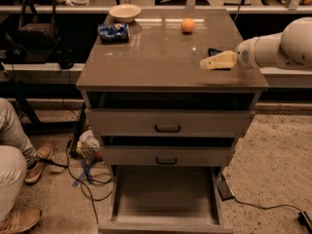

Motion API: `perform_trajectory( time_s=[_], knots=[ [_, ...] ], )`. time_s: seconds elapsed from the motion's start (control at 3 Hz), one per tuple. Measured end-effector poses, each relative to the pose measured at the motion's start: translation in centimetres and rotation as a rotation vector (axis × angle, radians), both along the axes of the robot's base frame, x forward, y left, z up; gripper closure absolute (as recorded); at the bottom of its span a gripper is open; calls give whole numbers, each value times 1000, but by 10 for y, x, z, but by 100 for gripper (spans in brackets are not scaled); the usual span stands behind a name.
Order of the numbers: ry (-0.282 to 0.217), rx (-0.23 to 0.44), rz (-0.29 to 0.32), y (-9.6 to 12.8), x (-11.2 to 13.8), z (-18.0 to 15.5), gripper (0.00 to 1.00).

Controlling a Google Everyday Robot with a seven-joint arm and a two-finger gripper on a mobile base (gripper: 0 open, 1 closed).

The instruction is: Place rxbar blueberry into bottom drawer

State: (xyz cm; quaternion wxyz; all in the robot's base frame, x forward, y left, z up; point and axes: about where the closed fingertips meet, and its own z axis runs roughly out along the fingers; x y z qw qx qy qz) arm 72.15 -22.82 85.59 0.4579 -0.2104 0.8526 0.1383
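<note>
Pincer at bar, desk's right side.
Bar lies on desk near its right edge, mostly hidden behind pincer; open or closed, can't tell. Bottom drawer pulled out at desk's base.

The rounded white arm ends in cream jaws over the cabinet top.

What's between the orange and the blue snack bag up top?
Bare cabinet top, in the camera view. The gripper is at the top's right side, by the rxbar blueberry.
</note>
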Motion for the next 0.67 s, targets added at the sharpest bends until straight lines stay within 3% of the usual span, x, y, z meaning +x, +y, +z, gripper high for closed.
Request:
perform_trajectory(
  time_s=[0.67],
  knots=[
    [-9,26,-97,5,41,-23,0]
  ],
)
